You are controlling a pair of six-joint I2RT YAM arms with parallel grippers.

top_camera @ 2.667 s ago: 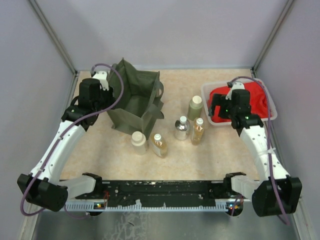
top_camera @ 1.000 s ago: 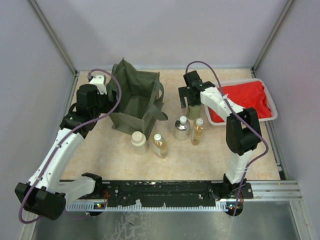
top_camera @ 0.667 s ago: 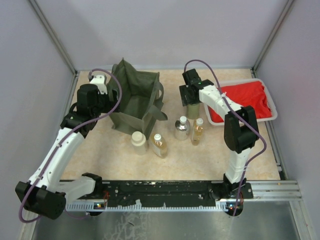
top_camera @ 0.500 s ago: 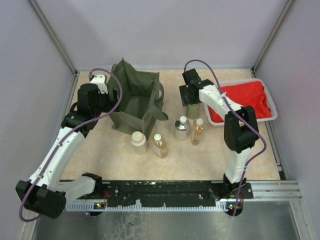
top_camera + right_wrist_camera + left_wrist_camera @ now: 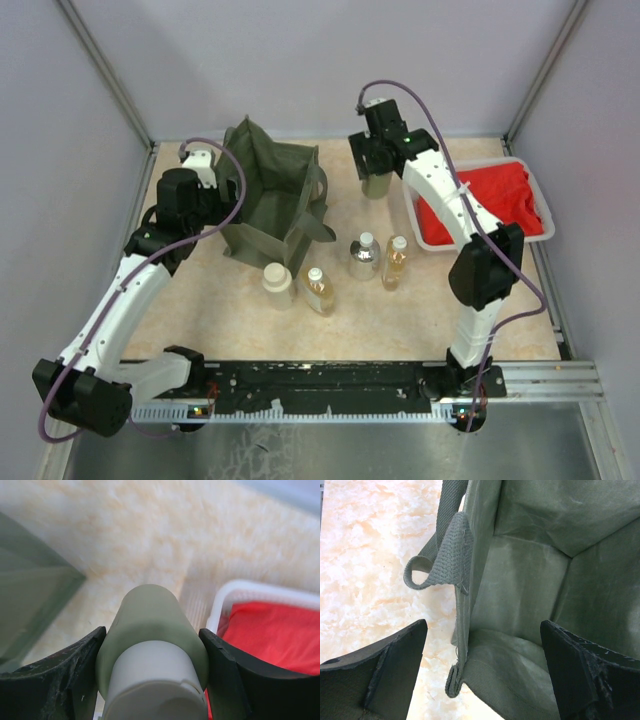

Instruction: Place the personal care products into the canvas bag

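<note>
My right gripper (image 5: pixel 376 168) is shut on a pale green bottle (image 5: pixel 377 186) with a white cap, held above the table between the canvas bag (image 5: pixel 270 200) and the tray. In the right wrist view both fingers press the bottle (image 5: pixel 150 630) at its shoulder. The other personal care products stand on the table: a beige bottle (image 5: pixel 277 283), an amber bottle (image 5: pixel 319 290), a silvery one (image 5: pixel 364 256) and a second amber one (image 5: pixel 396 262). My left gripper (image 5: pixel 205 188) is open, straddling the bag's left wall (image 5: pixel 462 610) without touching it.
A white tray (image 5: pixel 545 213) holding a red cloth (image 5: pixel 505 195) sits at the back right, close to the held bottle. The bag's handle (image 5: pixel 445 555) loops outward on the left. Grey walls enclose the table on three sides.
My right gripper closed on the pale green bottle and lifted it up and toward the back. The left arm and the other bottles have not moved.
</note>
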